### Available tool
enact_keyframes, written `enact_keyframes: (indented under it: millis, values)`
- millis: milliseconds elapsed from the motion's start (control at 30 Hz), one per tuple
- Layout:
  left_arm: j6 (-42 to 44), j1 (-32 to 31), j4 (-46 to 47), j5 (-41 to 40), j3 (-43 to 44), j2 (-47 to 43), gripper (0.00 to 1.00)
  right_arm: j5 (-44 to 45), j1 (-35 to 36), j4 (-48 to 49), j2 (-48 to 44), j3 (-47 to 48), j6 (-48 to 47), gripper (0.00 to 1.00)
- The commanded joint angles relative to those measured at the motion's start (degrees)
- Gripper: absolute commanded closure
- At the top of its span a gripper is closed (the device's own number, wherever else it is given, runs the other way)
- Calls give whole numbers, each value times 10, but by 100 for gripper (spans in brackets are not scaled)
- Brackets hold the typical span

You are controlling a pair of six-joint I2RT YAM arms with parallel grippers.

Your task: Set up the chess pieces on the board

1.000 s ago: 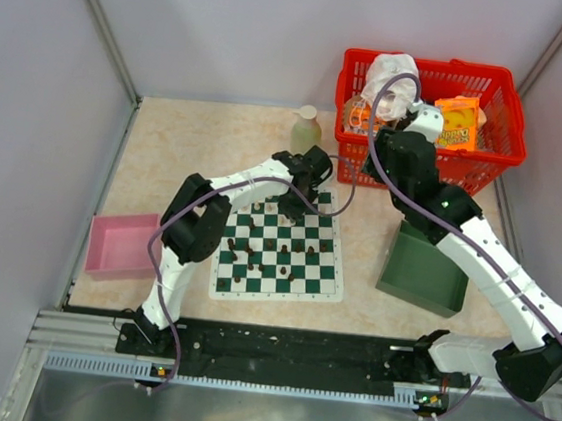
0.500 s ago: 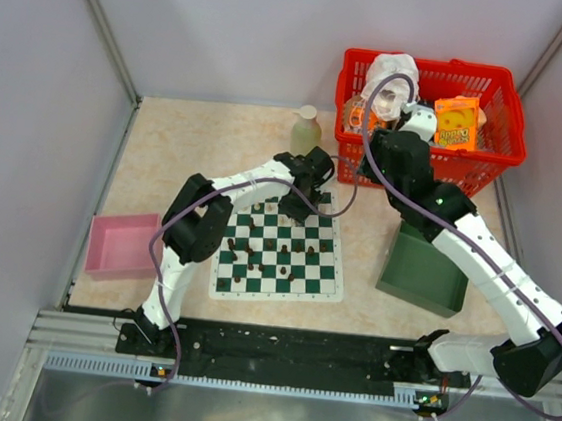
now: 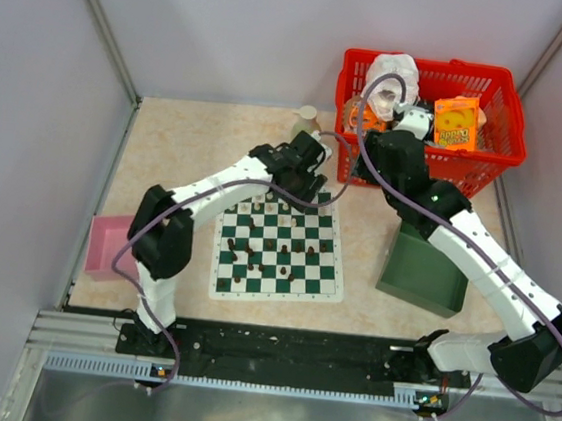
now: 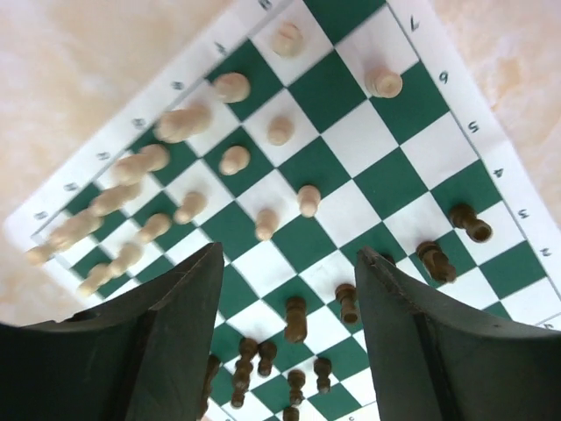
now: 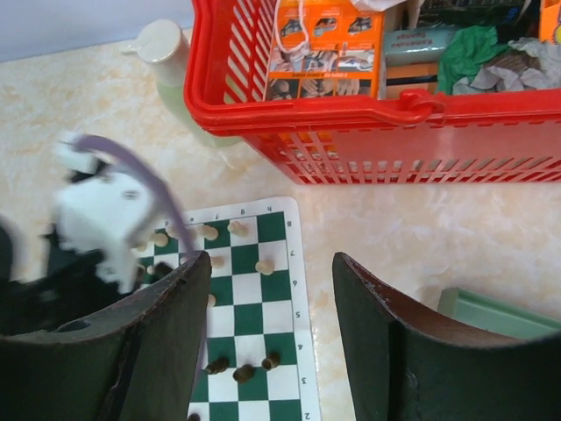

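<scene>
Hovering over chess pieces (image 4: 296,317) on the board (image 4: 386,180), left gripper (image 4: 289,263) open, empty; right gripper (image 5: 270,263) likewise, near basket (image 5: 307,114).

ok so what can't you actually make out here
top view: far rows of the board, under the left hand
top view: which chess pieces are which, too small
left wrist view: dark pieces at the bottom edge, cut off, partly behind its fingers
right wrist view: green tray cut off by the edge

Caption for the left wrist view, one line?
Left fingers open and empty over the board, cream chess pieces upper left, dark ones lower right.
</scene>
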Motion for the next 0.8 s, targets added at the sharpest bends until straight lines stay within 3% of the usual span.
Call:
enact_keyframes:
  millis: [0,133,433,600,767]
  values:
    - [-21,4,73,-71,-52,-142,30,-45,-6,2,21,36,-4,42]
    - [-59,47,115,-94,-120,-237,25,-90,5,8,38,39,-20,43]
    - [-126,263,180,-4,-277,-414,20,-171,59,-62,192,94,-36,44]
    - [-132,326,178,37,-308,-434,19,-175,53,-76,280,118,-29,45]
    - [-137,341,182,71,-322,-436,19,-173,26,-54,329,108,-12,47]
